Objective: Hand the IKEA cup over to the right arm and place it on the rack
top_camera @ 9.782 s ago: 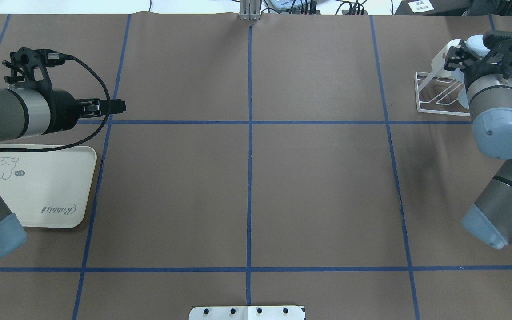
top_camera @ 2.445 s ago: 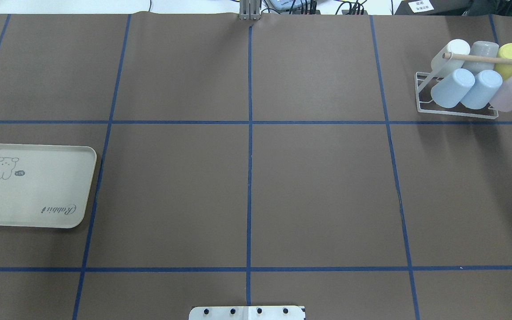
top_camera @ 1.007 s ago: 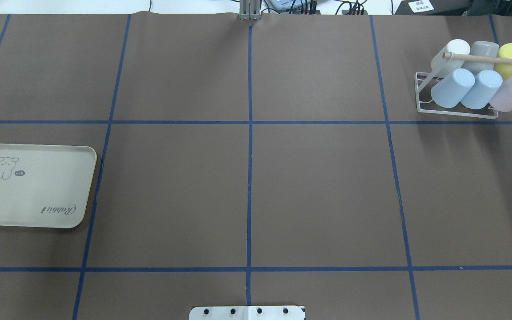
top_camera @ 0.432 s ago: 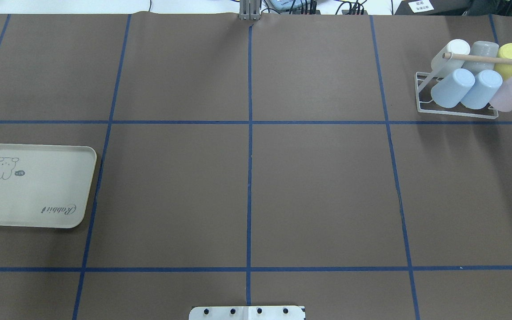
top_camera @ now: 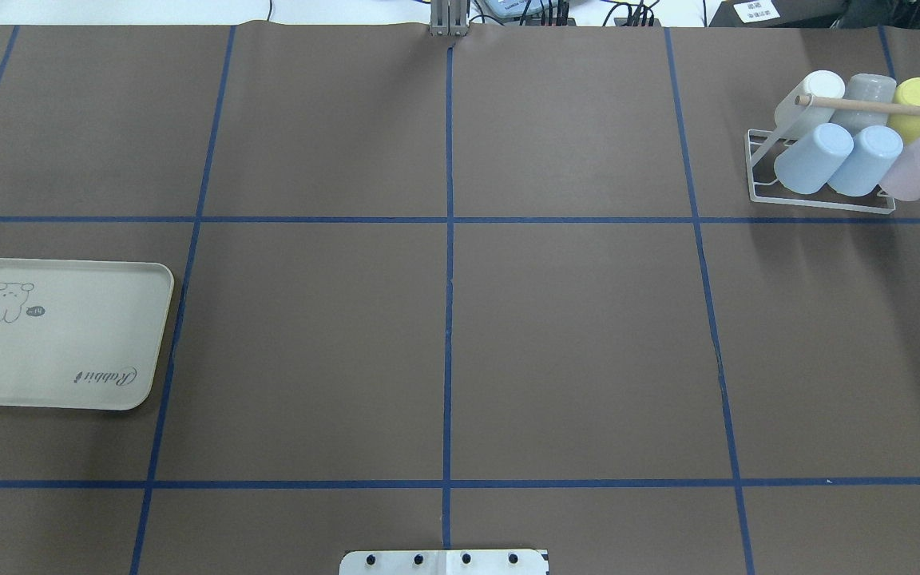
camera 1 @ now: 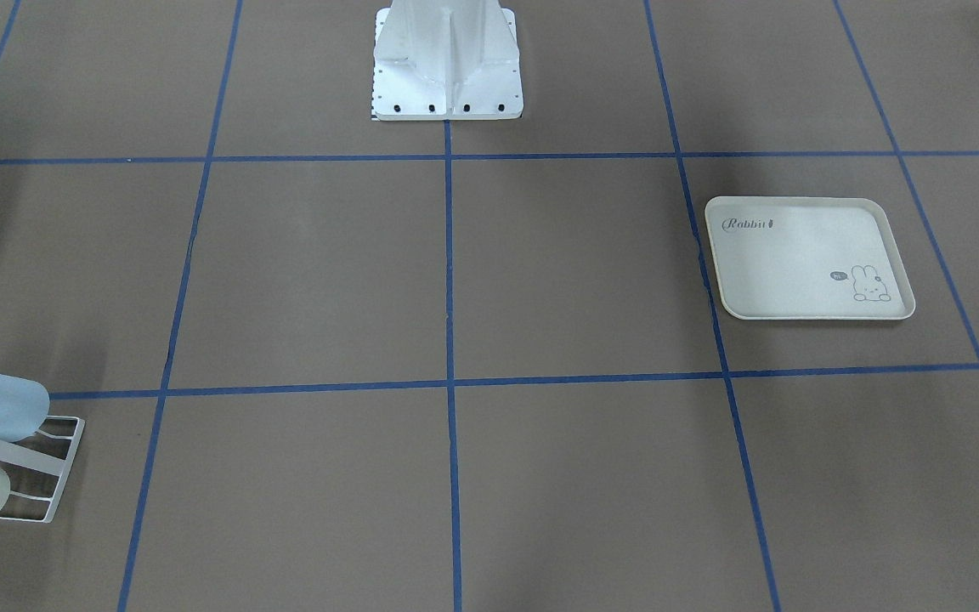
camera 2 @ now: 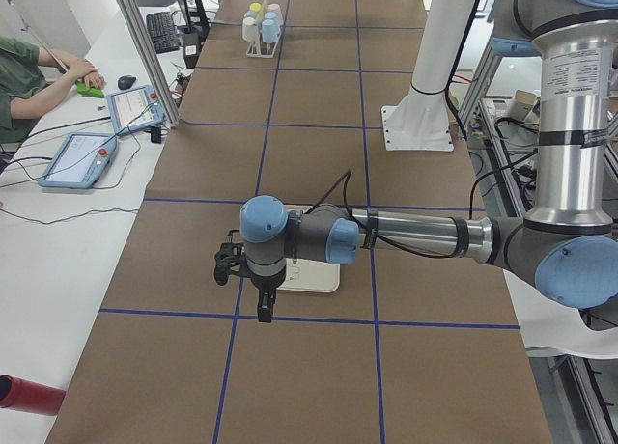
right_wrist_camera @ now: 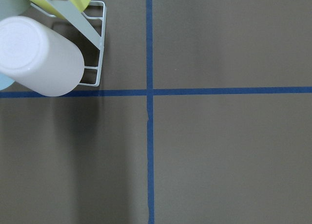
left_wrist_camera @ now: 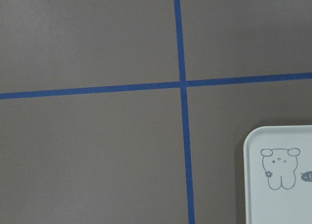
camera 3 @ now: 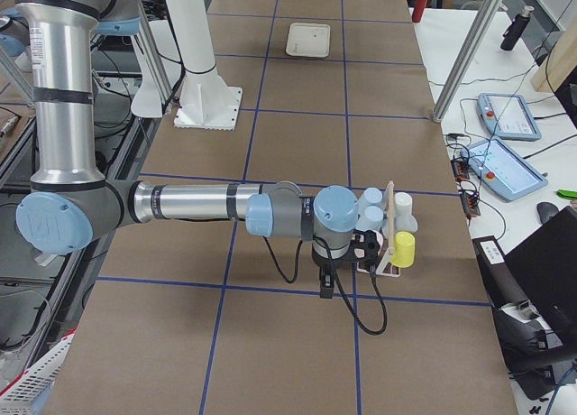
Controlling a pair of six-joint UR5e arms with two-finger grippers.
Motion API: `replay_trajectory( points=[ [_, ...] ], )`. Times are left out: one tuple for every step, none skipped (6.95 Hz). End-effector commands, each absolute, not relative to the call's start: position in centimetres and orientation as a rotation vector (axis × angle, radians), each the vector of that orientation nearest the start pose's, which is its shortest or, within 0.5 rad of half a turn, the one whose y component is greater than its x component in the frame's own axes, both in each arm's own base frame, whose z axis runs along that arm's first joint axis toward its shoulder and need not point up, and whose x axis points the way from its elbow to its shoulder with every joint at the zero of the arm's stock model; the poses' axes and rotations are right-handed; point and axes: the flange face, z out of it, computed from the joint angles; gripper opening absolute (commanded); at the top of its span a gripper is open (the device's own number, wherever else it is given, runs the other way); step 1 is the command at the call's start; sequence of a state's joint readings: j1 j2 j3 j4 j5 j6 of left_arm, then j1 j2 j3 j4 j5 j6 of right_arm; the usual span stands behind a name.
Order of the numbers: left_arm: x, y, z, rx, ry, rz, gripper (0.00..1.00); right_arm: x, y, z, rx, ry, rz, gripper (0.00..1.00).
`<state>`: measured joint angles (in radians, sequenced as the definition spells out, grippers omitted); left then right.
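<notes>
Cups: six are resting slanted on the rack. White cup, grey cup and yellow cup are sitting behind the dowel. Two blue cups and a pink cup are sitting in front.
Change: some seconds back the right arm was covering the rack in the overhead view. Now no arm is showing there, the whole rack is showing, and nothing has been shifting since.
Tray: carrying no cup.
Left hand: hanging fingers-down over the bench beside the tray. I cannot tell whether it is released or clenched.
Right hand: hanging just beside the rack, grip likewise impossible to tell.
Meaning: with no cup waiting to be passed, the task is looking finished.
</notes>
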<state>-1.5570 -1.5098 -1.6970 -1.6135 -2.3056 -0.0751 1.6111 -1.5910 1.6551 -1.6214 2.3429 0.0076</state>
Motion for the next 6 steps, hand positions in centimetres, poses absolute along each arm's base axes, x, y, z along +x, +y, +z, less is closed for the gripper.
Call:
replay_trajectory(
  points=[
    [-6.00,-47.39,62.43,0.066,0.738,-0.028,1.00,8.38,-48.05,63.22,0.026,-0.771,0.041,1.00],
    [-5.99,-47.32,62.49,0.065,0.740,-0.028,1.00,8.38,-48.05,63.22,0.026,-0.771,0.043,1.00],
    [-5.89,-47.32,62.47,0.064,0.743,-0.027,1.00,8.38,-48.05,63.22,0.026,-0.771,0.043,1.00],
    [-5.88,-47.30,62.69,0.060,0.744,-0.028,1.00,8.38,-48.05,63.22,0.026,-0.771,0.041,1.00],
    [-5.94,-47.29,62.75,0.059,0.746,-0.030,1.00,8.37,-48.05,63.21,0.026,-0.773,0.043,1.00],
    [-5.87,-47.36,62.76,0.058,0.746,-0.029,1.00,8.37,-48.12,63.13,0.027,-0.773,0.042,1.00]
  ],
)
